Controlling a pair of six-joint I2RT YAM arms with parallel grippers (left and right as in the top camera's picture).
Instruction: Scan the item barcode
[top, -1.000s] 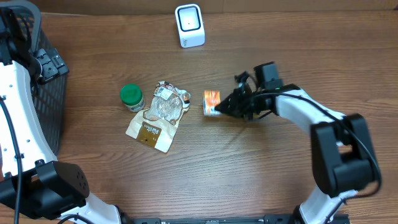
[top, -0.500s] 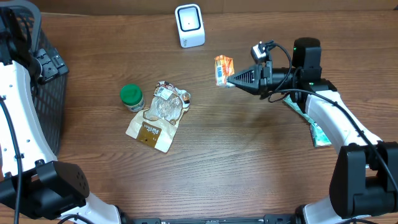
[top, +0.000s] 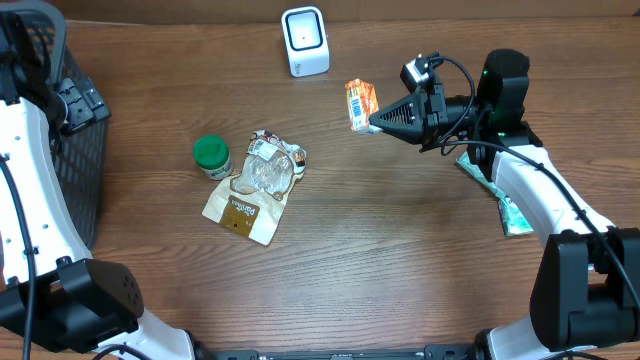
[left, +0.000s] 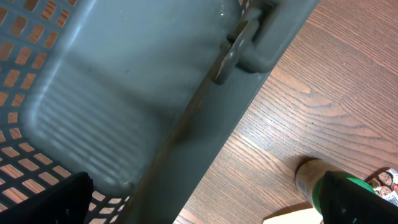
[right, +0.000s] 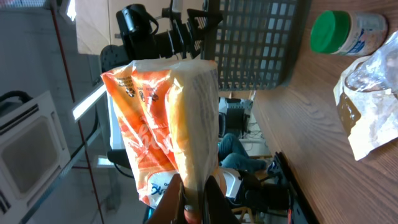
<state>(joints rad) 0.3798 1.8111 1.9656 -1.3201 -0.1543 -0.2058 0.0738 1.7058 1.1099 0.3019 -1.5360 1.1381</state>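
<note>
Half the job looks done: the right hand (top: 378, 122) is clamped on the orange snack packet (top: 360, 104), held off the counter (top: 380, 250) near the white scanner (top: 305, 40); showing its barcode is left; the left hand (left: 205, 205) hangs spread over the basket (top: 85, 180).

Bare counter (top: 400, 280) spans the near half and the strip between scanner (top: 305, 40) and orange packet (top: 360, 104). Obstacles: green-lidded jar (top: 211, 156) just beside a crumpled pouch (top: 255, 187), centre-left; basket (top: 80, 170) along the left edge; teal packet (top: 510, 208) at right.
</note>
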